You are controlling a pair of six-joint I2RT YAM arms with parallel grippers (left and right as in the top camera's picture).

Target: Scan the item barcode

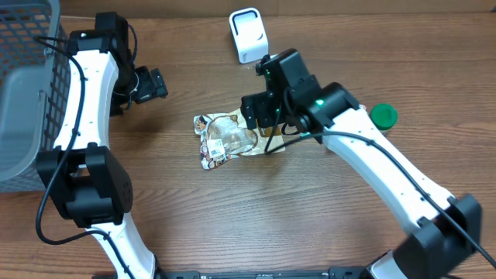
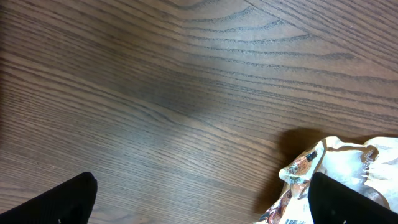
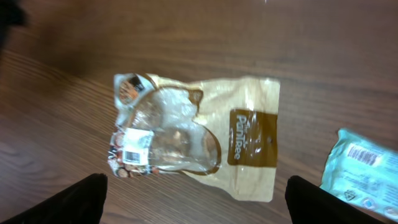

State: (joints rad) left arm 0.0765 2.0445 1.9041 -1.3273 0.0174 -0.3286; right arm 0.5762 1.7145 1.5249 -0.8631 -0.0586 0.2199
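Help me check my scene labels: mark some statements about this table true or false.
1. The bag lies flat on the table. True.
2. The basket stands at the left side. True.
3. The right fingers grip the bag. False: they stand apart above it, holding nothing.
4. The scanner lies in the basket. False: it stands on the table beyond the bag.
5. A teal packet lies near the bag, not touching it. True.
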